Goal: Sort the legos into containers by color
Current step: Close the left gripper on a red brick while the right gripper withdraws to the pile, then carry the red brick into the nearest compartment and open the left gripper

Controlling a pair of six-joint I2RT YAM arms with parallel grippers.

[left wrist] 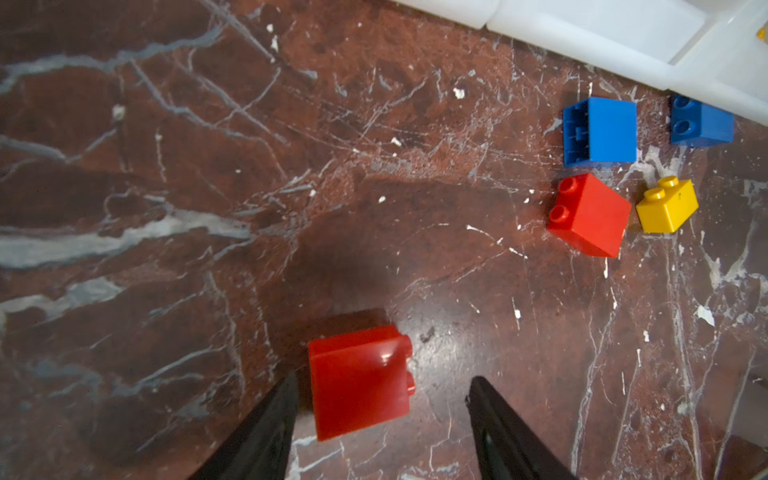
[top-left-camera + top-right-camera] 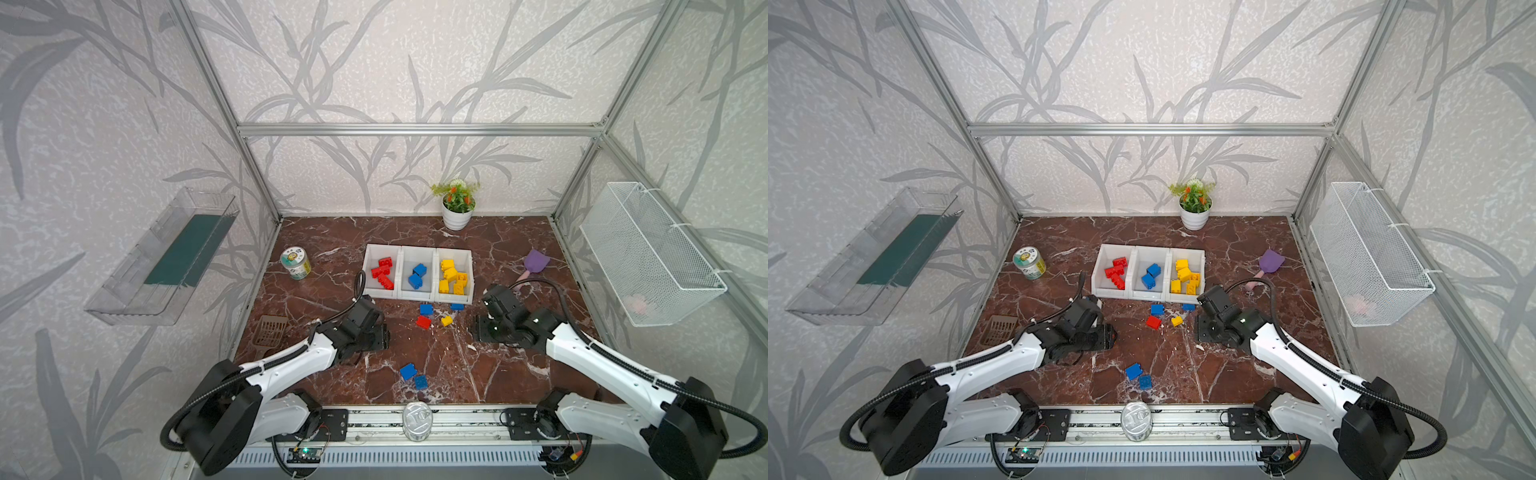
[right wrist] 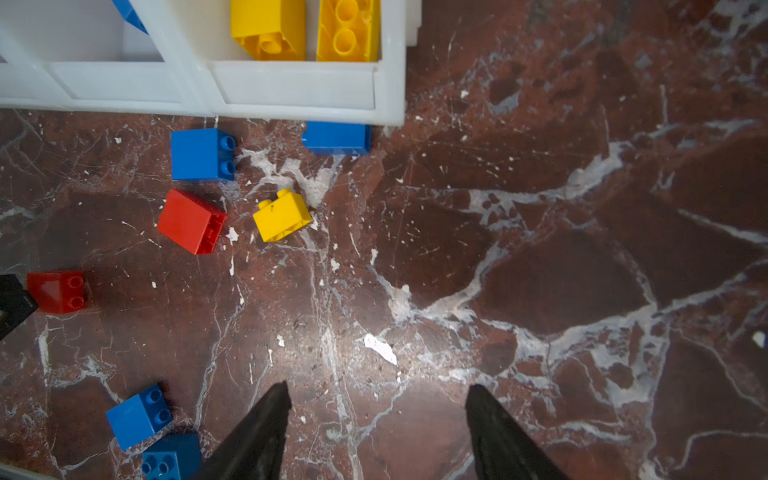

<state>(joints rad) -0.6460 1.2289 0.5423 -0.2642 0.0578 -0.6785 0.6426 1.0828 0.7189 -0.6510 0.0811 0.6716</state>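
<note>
"What did the left claw (image 1: pixel 383 378) hold?"

"Nothing. It was released, jaws apart, with a red brick (image 1: pixel 353 374) lying on the table (image 2: pixel 498 374) between them, nearer one jaw."

"And the right claw (image 3: pixel 379 385)?"

"Released too, over bare table."

"The rest?"

"The bins (image 2: pixel 417 296) at mid-table kept red, blue and yellow apart. Four loose bricks (image 2: pixel 426 309) lay just before them, and two blue bricks (image 2: pixel 407 371) near the front edge."

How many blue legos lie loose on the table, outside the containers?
4. One blue lego lies before the containers, another against their front; two sit close together nearer the front of the table. Arms may hide more.
</note>
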